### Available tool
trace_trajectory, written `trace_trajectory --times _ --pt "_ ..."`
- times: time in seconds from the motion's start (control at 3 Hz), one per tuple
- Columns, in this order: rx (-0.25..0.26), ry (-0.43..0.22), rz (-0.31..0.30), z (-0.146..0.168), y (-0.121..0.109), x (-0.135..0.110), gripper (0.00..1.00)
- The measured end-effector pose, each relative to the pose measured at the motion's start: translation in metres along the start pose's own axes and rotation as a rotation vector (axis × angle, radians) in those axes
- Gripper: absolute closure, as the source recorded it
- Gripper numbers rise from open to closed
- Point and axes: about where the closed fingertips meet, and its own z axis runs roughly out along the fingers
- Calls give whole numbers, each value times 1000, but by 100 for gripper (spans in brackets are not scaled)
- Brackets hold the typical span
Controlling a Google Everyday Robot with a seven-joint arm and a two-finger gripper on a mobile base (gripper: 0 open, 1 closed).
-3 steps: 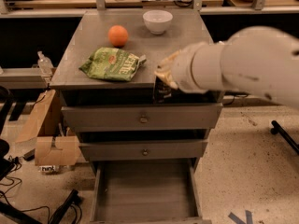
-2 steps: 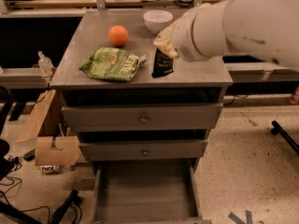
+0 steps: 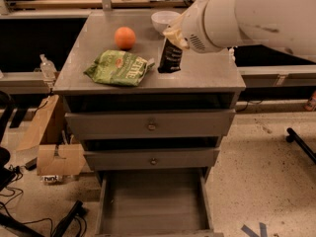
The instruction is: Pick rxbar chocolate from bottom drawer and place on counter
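Observation:
The rxbar chocolate (image 3: 170, 58), a black wrapper, hangs upright with its lower end well above the counter (image 3: 210, 73), right of centre. My gripper (image 3: 173, 37) holds its top end from above; the big white arm hides most of the gripper. The bottom drawer (image 3: 153, 206) is pulled out below, and its grey floor shows nothing in it.
A crinkled green chip bag (image 3: 118, 68) lies just left of the bar. An orange (image 3: 125, 37) and a white bowl (image 3: 163, 19) sit at the back of the counter. The two upper drawers are slightly ajar. Cardboard boxes (image 3: 54, 157) and cables are on the floor at left.
The arm has risen and moved back from the counter's front edge, carrying the black bar further in over the counter, beside the chip bag.

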Motion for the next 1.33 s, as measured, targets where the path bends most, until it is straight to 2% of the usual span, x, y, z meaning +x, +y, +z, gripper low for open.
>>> trace_trajectory --times 0.33,0.67,1.0,1.33 --pt "16 13 -16 12 -32 -4 100" --pt "17 50 -3 29 -82 0 100" --pt "0 93 22 39 -106 13 100" --pt "-33 156 73 52 -116 44 100"
